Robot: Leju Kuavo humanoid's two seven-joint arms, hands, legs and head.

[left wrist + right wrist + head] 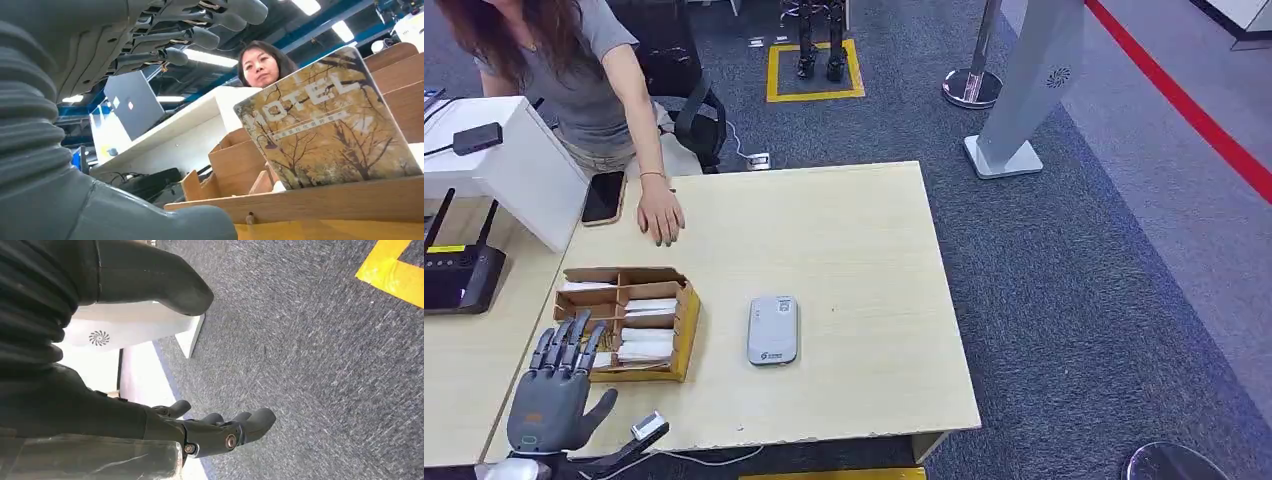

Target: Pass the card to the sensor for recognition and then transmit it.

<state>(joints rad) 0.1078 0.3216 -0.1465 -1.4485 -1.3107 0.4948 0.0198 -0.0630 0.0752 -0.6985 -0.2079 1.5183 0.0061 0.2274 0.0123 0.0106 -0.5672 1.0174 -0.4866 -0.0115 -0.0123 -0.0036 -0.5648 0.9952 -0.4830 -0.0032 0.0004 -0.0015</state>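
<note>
Reaching in from the left, I have my left hand [559,385] at the near end of the wooden box [686,330], fingers spread and holding nothing, the fingertips just over the box's near-left corner. From the left wrist view the card [325,122] stands at a lean in the nearest compartment, propped against a divider, its face printed with yellow autumn trees and the word HOTEL in pale letters. From the head view the other cards [646,335] show as white strips lying in the compartments.

I judge the card light, thin and stiff, with a glossy face that will slip if I squeeze it flat-on. Its lower edge sits behind the box's front wall, so I would take it by the free upper edge, thumb on one face and a finger on the other, and lift it straight out. A hard pinch could bend it, and a loose one could drop it back among the others.

Further right, the grey sensor [772,330] lies flat on the worktop [874,260], near the box but apart from it. A person's hand [660,218] rests on the far side of the worktop.

My right hand [220,432] hangs beside the body over the carpet, fingers loosely curled and holding nothing.
</note>
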